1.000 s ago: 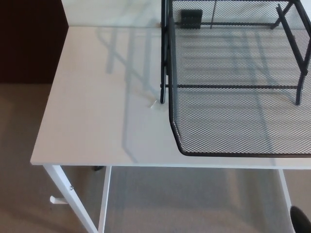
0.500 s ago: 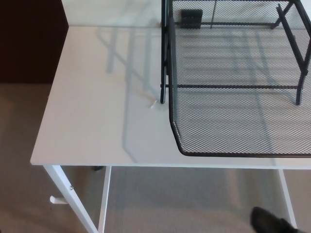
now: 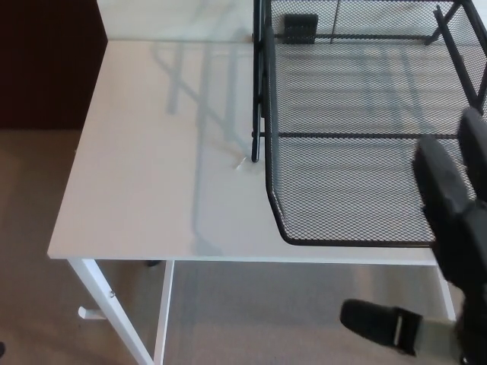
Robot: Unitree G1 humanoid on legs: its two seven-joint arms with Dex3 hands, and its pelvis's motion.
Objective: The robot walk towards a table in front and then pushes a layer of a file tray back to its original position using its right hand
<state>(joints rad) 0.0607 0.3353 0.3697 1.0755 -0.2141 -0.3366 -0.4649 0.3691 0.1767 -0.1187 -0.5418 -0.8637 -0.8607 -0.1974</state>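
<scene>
Mesh dominates the scene: a black wire-mesh file tray [image 3: 365,114] with a thin metal frame stands toward two o'clock on the smooth white rectangular table [image 3: 152,167], its lowest layer [image 3: 342,198] slid forward, rounded front rim reaching the table's near edge. At four o'clock the robot's black right hand [image 3: 445,251] is raised, two thick fingers [image 3: 445,190] pointing up over that layer, thumb spread wide, holding nothing.

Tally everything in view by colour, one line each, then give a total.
Black: 2, the mesh file tray and the robot's right hand, fingers apart.
White: 1, the table.
Total: 3
</scene>
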